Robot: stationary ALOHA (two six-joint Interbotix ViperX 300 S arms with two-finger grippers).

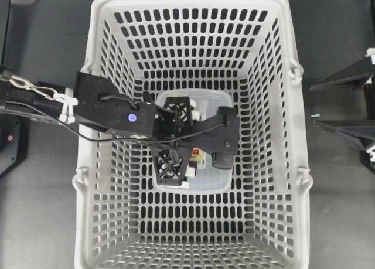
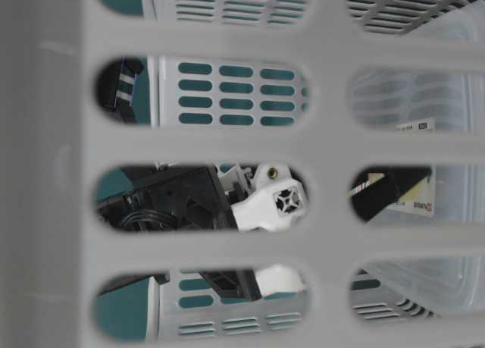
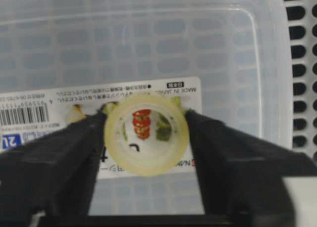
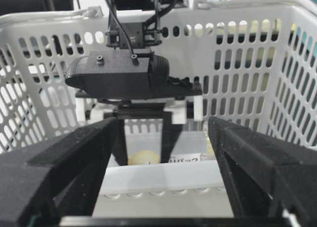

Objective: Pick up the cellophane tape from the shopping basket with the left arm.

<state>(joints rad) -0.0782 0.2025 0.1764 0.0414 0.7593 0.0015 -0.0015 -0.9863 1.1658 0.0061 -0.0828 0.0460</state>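
The cellophane tape (image 3: 146, 135), a small pale-yellow ring, sits between my left gripper's two black fingers (image 3: 64, 153), which touch it on both sides. My left gripper (image 3: 146, 117) is shut on it, over the clear container's lid. In the overhead view the left gripper (image 1: 184, 141) reaches down into the middle of the light-grey shopping basket (image 1: 99, 70) and hides the tape. The tape also shows in the right wrist view (image 4: 143, 158), between the left fingers. My right gripper (image 4: 163, 125) is open and empty, outside the basket's right wall (image 1: 313, 105).
A clear rectangular container with a printed label (image 3: 237, 54) lies on the basket floor under the tape (image 1: 217, 181). The basket rim (image 4: 163, 182) stands right in front of the right gripper. Slotted walls enclose the left gripper on all sides.
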